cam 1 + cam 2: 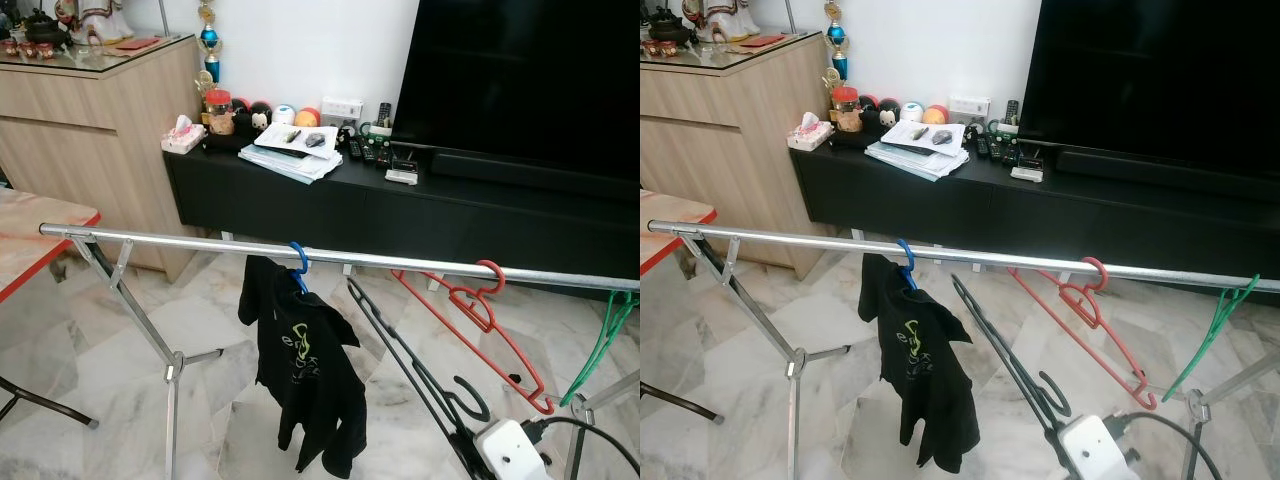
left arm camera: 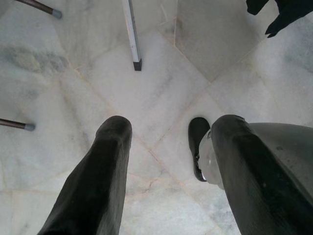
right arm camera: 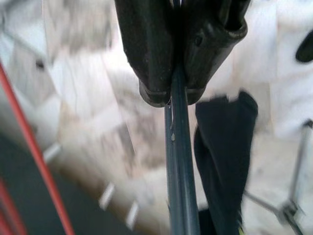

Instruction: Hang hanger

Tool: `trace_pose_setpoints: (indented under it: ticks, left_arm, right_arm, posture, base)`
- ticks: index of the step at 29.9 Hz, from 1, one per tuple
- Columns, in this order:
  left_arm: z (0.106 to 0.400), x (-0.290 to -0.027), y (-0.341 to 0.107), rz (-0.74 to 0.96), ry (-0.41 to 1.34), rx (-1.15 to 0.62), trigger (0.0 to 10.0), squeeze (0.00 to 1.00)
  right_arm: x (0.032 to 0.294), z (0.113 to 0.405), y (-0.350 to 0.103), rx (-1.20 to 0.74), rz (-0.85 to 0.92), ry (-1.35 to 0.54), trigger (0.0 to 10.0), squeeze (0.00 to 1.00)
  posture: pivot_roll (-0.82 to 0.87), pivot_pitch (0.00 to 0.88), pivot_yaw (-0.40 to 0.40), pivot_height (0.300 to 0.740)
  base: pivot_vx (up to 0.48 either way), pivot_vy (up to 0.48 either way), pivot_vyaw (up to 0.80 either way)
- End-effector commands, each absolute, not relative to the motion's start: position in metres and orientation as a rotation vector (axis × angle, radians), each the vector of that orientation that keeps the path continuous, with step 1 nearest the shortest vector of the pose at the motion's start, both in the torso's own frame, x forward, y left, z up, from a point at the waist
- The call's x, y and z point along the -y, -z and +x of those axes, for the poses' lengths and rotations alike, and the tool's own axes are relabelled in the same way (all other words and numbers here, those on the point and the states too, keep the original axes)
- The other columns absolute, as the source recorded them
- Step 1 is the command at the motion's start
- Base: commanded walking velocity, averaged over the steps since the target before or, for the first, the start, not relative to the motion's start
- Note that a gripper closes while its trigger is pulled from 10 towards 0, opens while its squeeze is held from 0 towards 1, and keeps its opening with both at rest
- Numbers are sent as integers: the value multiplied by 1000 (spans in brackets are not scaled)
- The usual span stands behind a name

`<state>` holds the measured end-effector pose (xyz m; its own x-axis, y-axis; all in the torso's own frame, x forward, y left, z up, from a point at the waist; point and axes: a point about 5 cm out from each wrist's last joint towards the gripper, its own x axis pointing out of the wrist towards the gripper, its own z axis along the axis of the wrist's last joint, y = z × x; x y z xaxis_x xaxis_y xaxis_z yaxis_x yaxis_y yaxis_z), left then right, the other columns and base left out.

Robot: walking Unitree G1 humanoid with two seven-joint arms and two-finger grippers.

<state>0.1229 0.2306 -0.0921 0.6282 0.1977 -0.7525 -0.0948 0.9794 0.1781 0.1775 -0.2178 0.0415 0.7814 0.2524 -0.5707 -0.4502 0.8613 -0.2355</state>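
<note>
In the left eye view, a thin, shiny metal rail [image 1: 200,242] ran across the room on folding steel legs. A black shirt [image 1: 305,375] with a green print drooped from a blue plastic hanger [image 1: 298,262] hooked on it. Further right, a red hanger [image 1: 480,320] and a green hanger [image 1: 600,345] hung tilted from the rail. The black hanger [image 1: 405,360], slim and dark with its hook curled low, slanted below the rail between the shirt and the red hanger, apart from the rail. Its lower end met the right gripper [image 1: 462,440] beside a white wrist housing. Behind stood a glossy black TV cabinet [image 1: 300,200] cluttered with papers and small ornaments.

The right eye view gave the same layout over polished marble floor [image 1: 760,330].

In the left wrist view, the left gripper [image 2: 166,161] hung over pale veined marble, its matte black fingers spread apart, holding nothing.

In the right wrist view, blurred, the right gripper's fingers [image 3: 146,49] were pressed together on the black hanger's narrow bar, with the shirt just beyond.
</note>
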Motion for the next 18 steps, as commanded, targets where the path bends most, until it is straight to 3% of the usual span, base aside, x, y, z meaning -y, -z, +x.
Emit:
trace_pose_setpoints:
  ticks: [1, 5, 9, 18]
  left_arm:
    - [120, -232, 93, 142, -156, -891, 10000, 0]
    - [121, -232, 93, 141, -156, -890, 10000, 0]
    - [120, -232, 93, 140, -154, -898, 10000, 0]
    - [121, -233, 93, 138, -160, -898, 10000, 0]
  right_arm:
    - [222, 177, -36, -615, -358, -341, 10000, 0]
    - [222, 183, -33, -633, -265, -252, 10000, 0]
    - [208, 207, -28, -632, -128, -181, 10000, 0]
    - [180, 253, -26, -603, -6, -126, 10000, 0]
  posture:
    - [25, 13, -40, 740]
    - [27, 12, -38, 740]
    - [36, 9, -39, 740]
    - [64, 6, -37, 740]
  base:
    - [0, 0, 0]
    - [0, 0, 0]
    - [0, 0, 0]
    - [0, 0, 0]
